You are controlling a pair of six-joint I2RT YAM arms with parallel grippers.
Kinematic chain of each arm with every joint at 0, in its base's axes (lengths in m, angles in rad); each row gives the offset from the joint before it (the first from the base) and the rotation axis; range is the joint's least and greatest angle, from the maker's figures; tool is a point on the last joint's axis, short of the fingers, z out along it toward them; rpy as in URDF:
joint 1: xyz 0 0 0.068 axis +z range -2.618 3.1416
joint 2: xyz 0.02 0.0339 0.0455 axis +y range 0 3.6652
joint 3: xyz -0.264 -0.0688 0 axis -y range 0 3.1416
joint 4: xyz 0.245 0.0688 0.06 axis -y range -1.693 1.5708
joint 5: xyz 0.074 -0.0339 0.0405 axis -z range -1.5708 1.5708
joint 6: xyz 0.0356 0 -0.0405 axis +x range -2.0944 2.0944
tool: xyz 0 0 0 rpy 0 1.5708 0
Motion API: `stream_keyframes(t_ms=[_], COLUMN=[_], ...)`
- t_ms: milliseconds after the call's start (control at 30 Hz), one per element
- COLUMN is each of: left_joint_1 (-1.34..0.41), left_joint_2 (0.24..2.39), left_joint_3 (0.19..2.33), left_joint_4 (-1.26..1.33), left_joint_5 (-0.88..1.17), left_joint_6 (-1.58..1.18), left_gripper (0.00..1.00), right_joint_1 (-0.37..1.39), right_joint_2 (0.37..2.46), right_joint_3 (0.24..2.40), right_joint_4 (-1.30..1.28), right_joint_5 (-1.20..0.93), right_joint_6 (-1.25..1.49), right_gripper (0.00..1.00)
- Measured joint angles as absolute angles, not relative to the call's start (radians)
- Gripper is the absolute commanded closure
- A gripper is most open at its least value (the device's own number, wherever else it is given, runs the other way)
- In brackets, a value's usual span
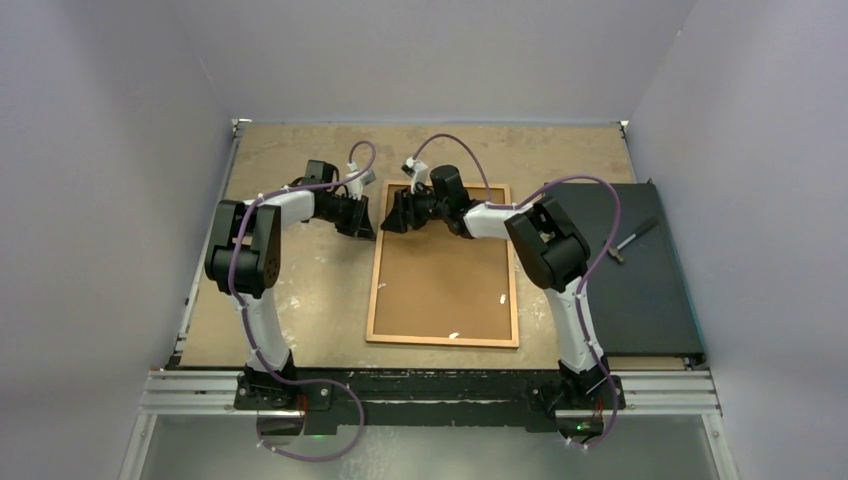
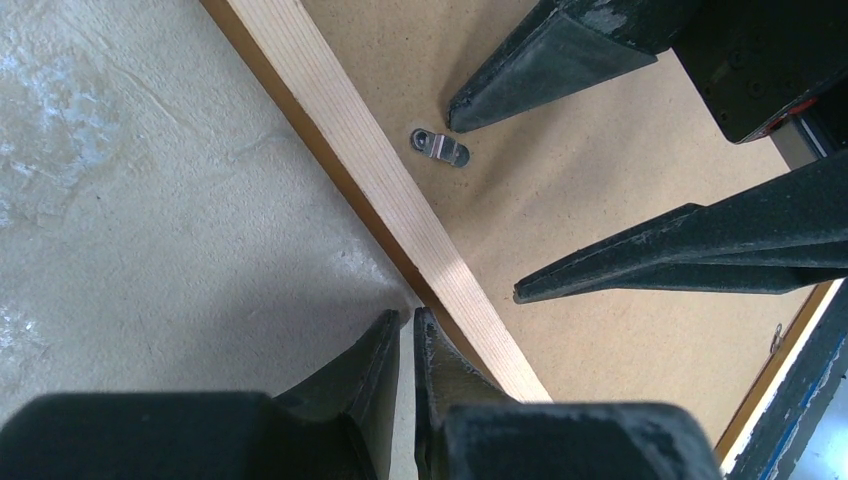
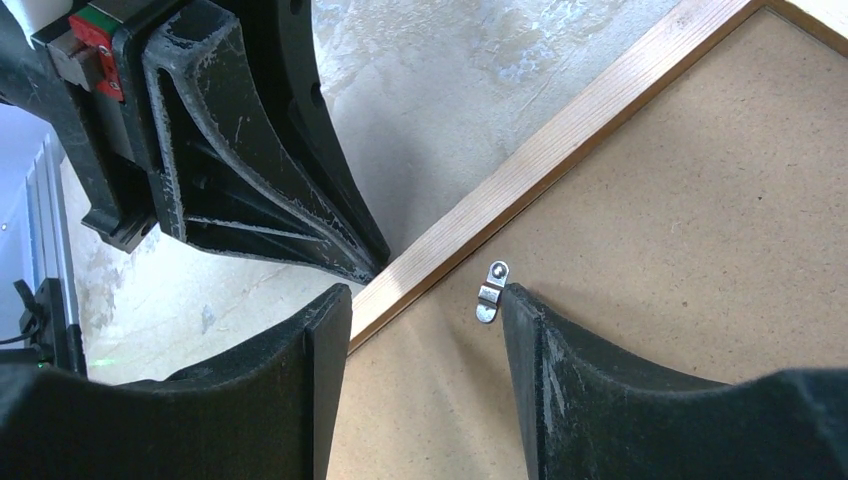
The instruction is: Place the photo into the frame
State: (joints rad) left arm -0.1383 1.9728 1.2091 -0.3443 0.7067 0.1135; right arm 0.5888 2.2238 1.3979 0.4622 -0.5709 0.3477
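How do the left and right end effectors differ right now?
The left end effector is shut; the right end effector is open. The left sits just outside a rail of the frame; the right is inside that rail, one finger by the clip on the backing board. Both are black, near the frame's far left corner.
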Motion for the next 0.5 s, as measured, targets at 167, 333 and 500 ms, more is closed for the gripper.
stream_keyframes(t_ms=[167,333,500], left_joint_1=[-0.139,-0.143,-0.144], left_joint_2=[1.974,1.975,1.975], left_joint_3=[1.209,1.209,1.209], left_joint_4=[-0.341,-0.334,-0.333], left_joint_5=[0.707,0.707,0.705], left_joint_6=[0.112,0.111,0.111], left_gripper=[0.92,0.92,0.93], right_joint_1=[0.594,0.596,0.602], right_joint_2=[2.221,2.220,2.220], right_joint_3=[1.380,1.374,1.374], right_joint_4=[0.488,0.501,0.502], right_joint_5=[-0.570,-0.571,-0.571], right_joint_6=[0.352,0.364,0.375], right_gripper=[0.40,0.42,0.43])
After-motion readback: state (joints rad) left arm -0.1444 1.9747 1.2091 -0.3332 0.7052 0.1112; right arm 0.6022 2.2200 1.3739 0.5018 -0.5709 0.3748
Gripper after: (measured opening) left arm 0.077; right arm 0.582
